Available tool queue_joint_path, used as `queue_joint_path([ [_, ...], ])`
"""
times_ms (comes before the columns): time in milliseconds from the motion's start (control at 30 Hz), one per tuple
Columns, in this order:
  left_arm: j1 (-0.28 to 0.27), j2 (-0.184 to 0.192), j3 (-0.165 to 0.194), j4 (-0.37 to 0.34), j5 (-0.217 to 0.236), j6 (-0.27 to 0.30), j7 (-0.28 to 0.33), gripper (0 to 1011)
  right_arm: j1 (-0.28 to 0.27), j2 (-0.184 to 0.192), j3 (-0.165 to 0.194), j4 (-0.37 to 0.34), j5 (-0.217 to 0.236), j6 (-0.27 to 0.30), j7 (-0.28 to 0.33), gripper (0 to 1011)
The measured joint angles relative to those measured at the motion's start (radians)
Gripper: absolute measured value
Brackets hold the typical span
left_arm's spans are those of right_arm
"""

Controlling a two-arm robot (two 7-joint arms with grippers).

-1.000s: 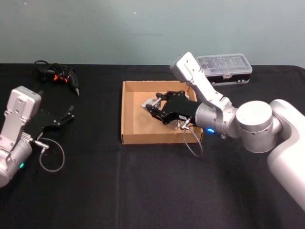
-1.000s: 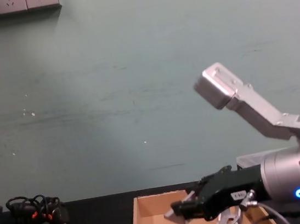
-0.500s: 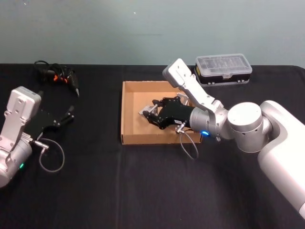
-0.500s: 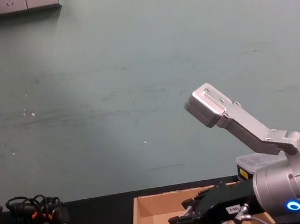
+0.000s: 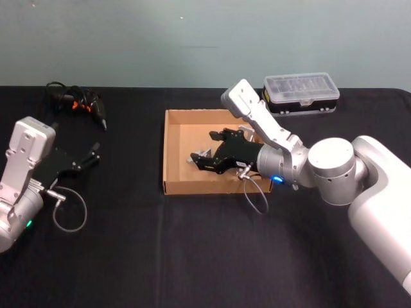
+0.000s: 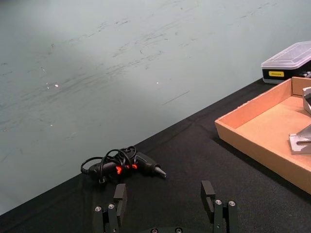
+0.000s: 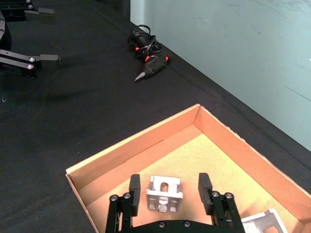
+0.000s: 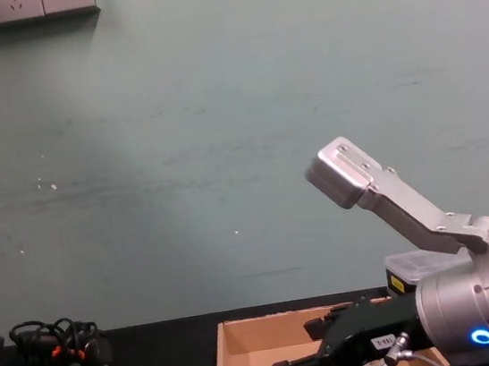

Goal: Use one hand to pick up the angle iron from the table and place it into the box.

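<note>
The right tool point(image 5: 207, 149) hangs inside the box point(image 5: 172, 149), its fingers point(image 7: 134, 187) spread wide with nothing held. An angle iron point(image 7: 164, 193) lies on the box floor between those fingers, apart from both. A second iron point(image 7: 260, 222) lies in the box just beside that tool. In the head view the box sits at the middle of the black tabletop point(image 5: 128, 256), and the iron point(image 5: 197, 158) lies toward its 9 o'clock wall. A clear-lidded case point(image 5: 302, 92) stands at 2 o'clock from the box. A glue gun point(image 5: 80, 102) lies at 10 o'clock. The left tool point(image 6: 165, 206) rests parked at 9 o'clock, fingers apart and empty.
</note>
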Motion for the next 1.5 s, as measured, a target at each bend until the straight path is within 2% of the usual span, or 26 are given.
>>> queue_joint_path([
  [33, 0.000, 0.000, 0.000, 0.000, 0.000, 0.000, 0.000, 1000, -0.005, 0.001, 0.005, -0.004, 0.002, -0.004, 0.000, 773],
  [100, 0.000, 0.000, 0.000, 0.000, 0.000, 0.000, 0.000, 1000, -0.010, 0.003, 0.010, -0.012, 0.004, -0.009, -0.004, 817],
  [133, 0.000, 0.000, 0.000, 0.000, 0.000, 0.000, 0.000, 1000, -0.014, 0.004, 0.014, -0.017, 0.005, -0.010, -0.006, 870],
  [233, 0.000, 0.000, 0.000, 0.000, 0.000, 0.000, 0.000, 1000, -0.030, 0.012, 0.027, -0.041, 0.011, -0.017, -0.020, 922],
  [267, 0.000, 0.000, 0.000, 0.000, 0.000, 0.000, 0.000, 1000, -0.041, 0.017, 0.034, -0.060, 0.013, -0.021, -0.029, 967],
  [367, 0.000, 0.000, 0.000, 0.000, 0.000, 0.000, 0.000, 1000, -0.071, 0.029, 0.054, -0.110, 0.017, -0.033, -0.053, 1003],
  [400, 0.000, 0.000, 0.000, 0.000, 0.000, 0.000, 0.000, 1000, -0.071, 0.029, 0.054, -0.110, 0.017, -0.033, -0.053, 1000],
  [500, 0.000, 0.000, 0.000, 0.000, 0.000, 0.000, 0.000, 1000, -0.112, 0.051, 0.077, -0.182, 0.017, -0.053, -0.086, 1000],
  [633, 0.000, 0.000, 0.000, 0.000, 0.000, 0.000, 0.000, 1000, -0.145, 0.068, 0.096, -0.235, 0.008, -0.063, -0.112, 1000],
  [800, 0.000, 0.000, 0.000, 0.000, 0.000, 0.000, 0.000, 1000, -0.211, 0.098, 0.137, -0.326, -0.027, -0.086, -0.178, 1000],
  [1000, 0.000, 0.000, 0.000, 0.000, 0.000, 0.000, 0.000, 1000, -0.271, 0.120, 0.181, -0.384, -0.054, -0.101, -0.231, 1000],
  [1100, 0.000, 0.000, 0.000, 0.000, 0.000, 0.000, 0.000, 1000, -0.315, 0.133, 0.215, -0.418, -0.066, -0.104, -0.263, 1000],
  [1133, 0.000, 0.000, 0.000, 0.000, 0.000, 0.000, 0.000, 1000, -0.315, 0.133, 0.215, -0.418, -0.066, -0.104, -0.263, 1000],
  [1233, 0.000, 0.000, 0.000, 0.000, 0.000, 0.000, 0.000, 1000, -0.355, 0.140, 0.250, -0.443, -0.071, -0.104, -0.290, 1000],
  [1500, 0.000, 0.000, 0.000, 0.000, 0.000, 0.000, 0.000, 1000, -0.423, 0.146, 0.308, -0.486, -0.082, -0.092, -0.328, 1000],
])
